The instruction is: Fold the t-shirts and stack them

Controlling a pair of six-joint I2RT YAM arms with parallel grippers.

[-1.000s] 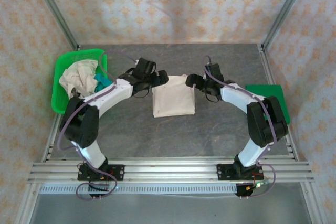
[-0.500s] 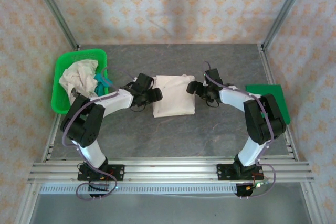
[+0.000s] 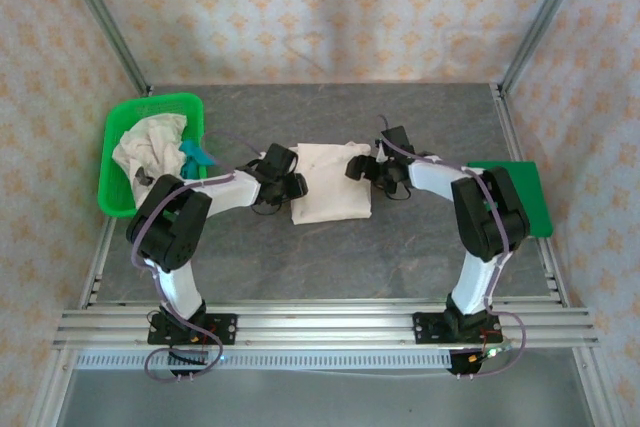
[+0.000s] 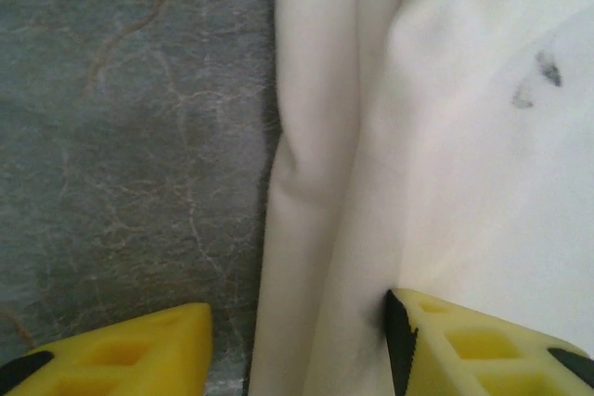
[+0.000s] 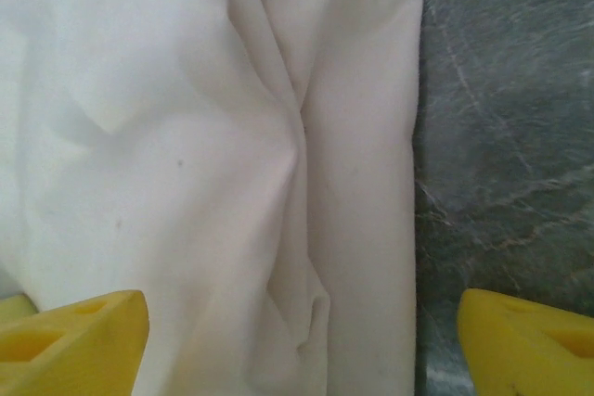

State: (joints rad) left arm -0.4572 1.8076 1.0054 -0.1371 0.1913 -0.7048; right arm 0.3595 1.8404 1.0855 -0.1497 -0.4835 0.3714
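Observation:
A folded cream t-shirt [image 3: 330,183] lies at the table's middle. My left gripper [image 3: 291,187] is low at its left edge, open, its yellow fingers [image 4: 483,350] straddling the shirt's rolled left fold [image 4: 311,192]; small dark marks show on the cloth. My right gripper [image 3: 358,169] is low at the shirt's right edge, open wide, with the cream fold [image 5: 362,183] between its yellow fingers [image 5: 74,336]. More crumpled cream shirts [image 3: 148,142] and a teal one [image 3: 195,155] lie in the basket.
The green plastic basket [image 3: 120,197] stands at the left. A flat green mat [image 3: 520,192] lies at the right, partly under my right arm. Grey table [image 3: 330,247] stretches in front of the shirt.
Both grippers have moved down to the shirt's side edges. The shirt's upper corners look unchanged.

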